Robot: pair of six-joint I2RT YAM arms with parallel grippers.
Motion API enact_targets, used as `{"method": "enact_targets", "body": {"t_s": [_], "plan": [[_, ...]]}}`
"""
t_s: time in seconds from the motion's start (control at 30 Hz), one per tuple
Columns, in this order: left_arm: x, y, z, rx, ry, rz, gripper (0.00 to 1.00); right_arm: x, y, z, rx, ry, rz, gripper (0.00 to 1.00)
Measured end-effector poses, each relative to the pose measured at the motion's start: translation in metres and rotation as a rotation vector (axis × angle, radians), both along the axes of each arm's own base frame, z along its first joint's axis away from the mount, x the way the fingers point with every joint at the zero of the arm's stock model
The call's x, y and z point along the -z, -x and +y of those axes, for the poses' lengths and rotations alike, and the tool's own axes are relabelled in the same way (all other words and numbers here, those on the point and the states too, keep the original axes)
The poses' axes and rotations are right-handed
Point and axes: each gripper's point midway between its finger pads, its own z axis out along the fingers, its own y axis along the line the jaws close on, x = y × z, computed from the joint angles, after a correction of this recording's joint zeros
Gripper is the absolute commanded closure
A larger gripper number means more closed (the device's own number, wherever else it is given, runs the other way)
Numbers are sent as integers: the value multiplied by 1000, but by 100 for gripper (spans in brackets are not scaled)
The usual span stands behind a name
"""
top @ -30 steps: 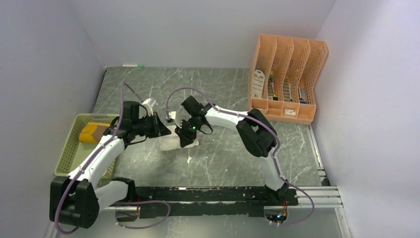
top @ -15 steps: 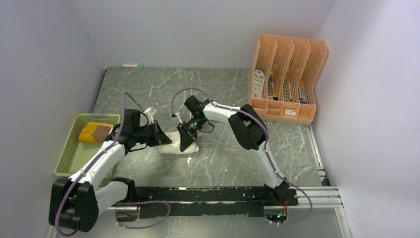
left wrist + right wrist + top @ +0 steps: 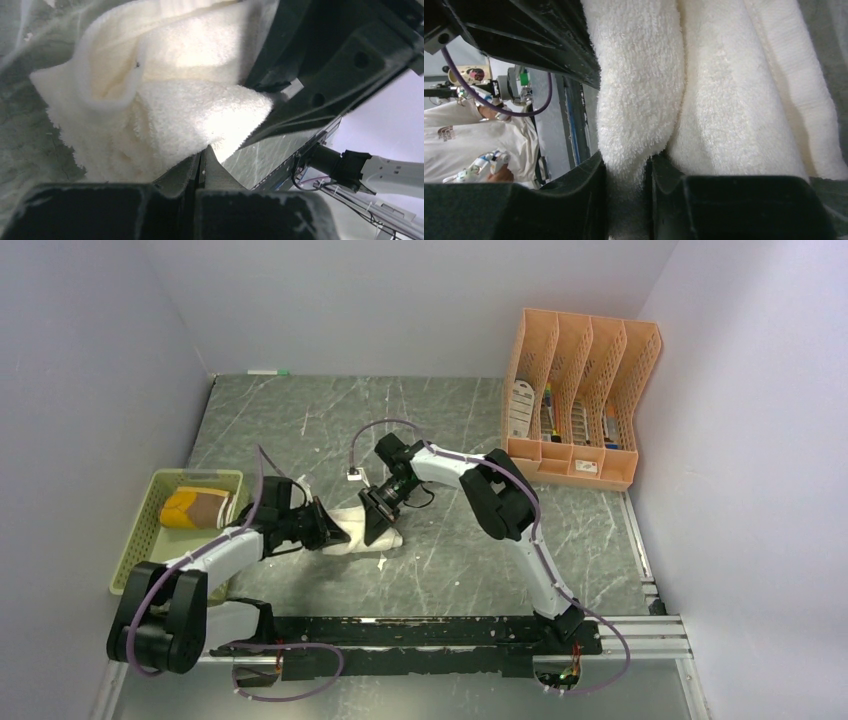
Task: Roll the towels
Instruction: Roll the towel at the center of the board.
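Working on the cream towel [image 3: 352,523], bunched into a loose, half-formed roll mid-bench, just right of the green basket [image 3: 135,550] holding the brown towel [image 3: 195,508], which looks rolled. Gripping a thick fold of the cream cloth between the fingers of the right hand [image 3: 378,525], plain in the right wrist view. As for the left hand [image 3: 332,530]: closed tight, fingertips pressed against the roll's left end; impossible to say whether any thin edge is caught there. To finish the roll well: keep both ends level and turn them together, so as not to cone or twist the cloth; hold gentle tension along the length; tuck the loose flap seen in the left wrist view under, rather than leaving it to spring open; press lightly down onto the bench while turning, since thick terry like this probably wants to unroll once released. Compared with a second ago: left hand brought nearer and lower, with its forearm now lying flatter toward the near left; right hand shifted only slightly nearer; towel drawn a little nearer along with them and looking more stretched out between the two hands.
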Motion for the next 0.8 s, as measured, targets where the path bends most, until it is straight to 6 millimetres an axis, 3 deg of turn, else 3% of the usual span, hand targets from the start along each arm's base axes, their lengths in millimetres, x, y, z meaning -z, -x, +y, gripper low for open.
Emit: {"method": "enact_targets", "body": {"t_s": [0.07,0.1,0.13,0.17,0.23,0.3,0.37,0.43,0.53,0.6,0.67,0.73,0.8], "plan": [[6,-2,1,-17,-6,10,93,2,-3,-1,15,29,-12,59],[8,-2,1,-24,-5,12,93,3,-4,-1,24,50,-21,36],[10,-2,2,-31,-3,13,93,3,-6,-2,39,81,-43,5],[12,-2,2,-37,-2,14,93,2,-10,-2,58,115,-73,1],[14,-1,3,-48,-1,16,93,-11,-19,0,96,161,-172,0],[15,0,3,-56,-1,16,93,-16,-42,-5,160,224,-360,0],[15,1,4,-62,-2,12,93,-22,-70,-23,270,282,-543,0],[16,1,5,-66,-6,8,93,-36,-89,-54,400,330,-703,0],[16,1,6,-70,-9,4,93,-72,-101,-89,542,271,-916,0],[16,1,6,-71,-11,3,93,-98,-94,-98,560,181,-1102,0],[16,1,6,-71,-10,2,93,-115,-69,-88,481,83,-1305,0],[16,1,6,-72,-9,4,93,-110,-38,-69,351,14,-1430,0],[16,1,6,-72,-8,5,93,-88,-15,-62,214,9,-1504,0]]}}
